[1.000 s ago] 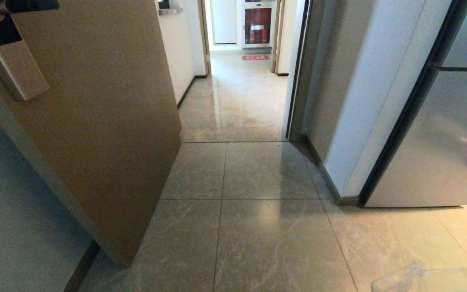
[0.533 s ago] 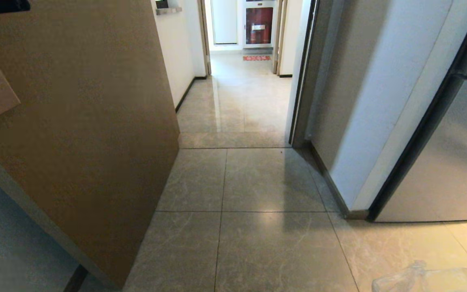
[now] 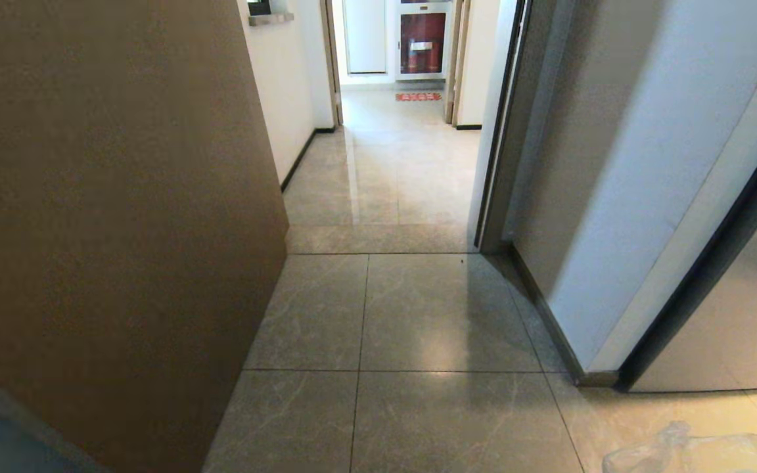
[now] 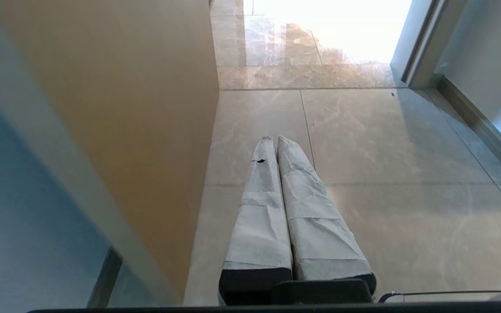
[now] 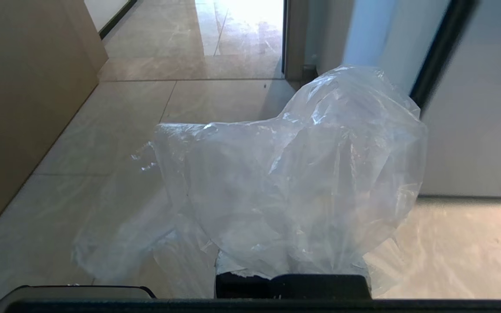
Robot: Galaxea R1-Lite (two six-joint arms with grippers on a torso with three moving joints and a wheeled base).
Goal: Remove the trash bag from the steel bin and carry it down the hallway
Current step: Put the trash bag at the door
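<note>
Glossy marble-look tiles floor the hallway [image 3: 391,164], the near-left door [image 3: 109,217] looks matt and smooth like tan laminate, the trash bag [image 5: 302,182] is thin, clear, crinkled plastic, and creased white cloth-like wrap covers the left gripper [image 4: 275,140].

Large grey-beige marble-look floor tiles [image 3: 437,315] run ahead through a doorway into a bright corridor. A tan door [image 3: 109,217] stands open on the left. On the right, a pale wall [image 3: 621,164] with a dark baseboard [image 3: 546,322] meets a steel-grey appliance [image 3: 746,328]. A red mat [image 3: 418,96] lies far down.
</note>
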